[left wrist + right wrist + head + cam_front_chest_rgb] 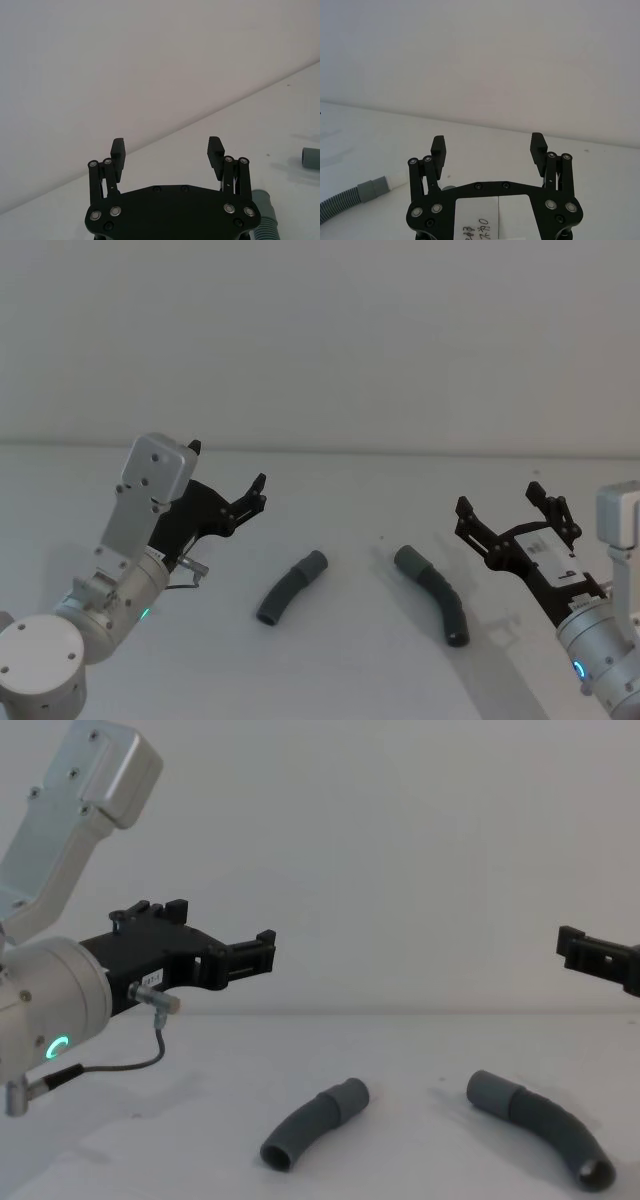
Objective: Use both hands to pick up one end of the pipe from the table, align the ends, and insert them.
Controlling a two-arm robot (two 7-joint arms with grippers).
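On the table (350,680) lie two curved pipe pieces, apart. The left piece (291,587) has its collar (313,564) toward 1 o'clock, and the right piece (434,594) has its collar (408,560) toward 10 o'clock (the two collars face each other across a gap). Beyond, at 10 o'clock of the left piece, the left gripper (228,465) hangs with fingers (216,150) spread, holding nothing. At 2 o'clock of the right piece, the right gripper (500,498) is likewise spread and empty, seemingly clear of the surface.

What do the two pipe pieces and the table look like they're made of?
The left pipe piece and right pipe piece: probably moulded plastic, dark grey, matte, no glare. The table: white-grey matte, possibly laminate; no grain shows.
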